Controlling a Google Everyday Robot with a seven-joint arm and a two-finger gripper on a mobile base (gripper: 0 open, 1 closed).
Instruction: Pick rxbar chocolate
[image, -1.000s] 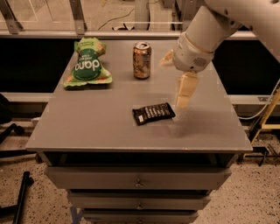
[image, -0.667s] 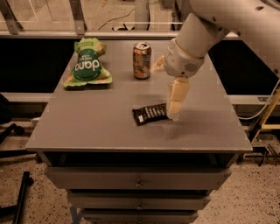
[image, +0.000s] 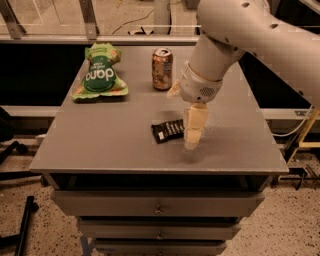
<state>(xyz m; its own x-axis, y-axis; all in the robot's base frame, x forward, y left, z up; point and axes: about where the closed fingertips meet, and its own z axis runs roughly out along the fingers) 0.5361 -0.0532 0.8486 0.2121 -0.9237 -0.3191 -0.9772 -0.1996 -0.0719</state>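
Camera view: looks down at a grey bench (image: 110, 145) from its front side, with the robot's arm (image: 250, 40) coming in from the upper right of the frame.
Bench: a flat grey top fills the middle of the frame, and drawers (image: 157, 207) with small knobs are stacked under its front edge.
Arm: thick and white, slanting down from the upper right corner to a rounded wrist just right of centre.
Claw (image: 192, 142): cream-coloured, pointing straight down from the wrist, just right of the frame's centre. Its tip is low over the bench top, right at the right-hand end of the rxbar chocolate (image: 168, 131).
Claw state: standing here I cannot tell whether it is open or closed, nor whether it touches the bar.
Rxbar chocolate: a small flat black wrapper with white lettering, lying on the bench near the centre of the frame. It is slightly tilted, with its right end higher in the frame and tucked against the claw.
Chip bag (image: 99, 75): green, lying flat on the bench in the upper left, well apart from the bar.
Soda can (image: 162, 69): copper-coloured and upright, at upper centre near the far edge, between the chip bag and the wrist.
Floor (image: 30, 200): speckled, showing at the lower left and lower right.
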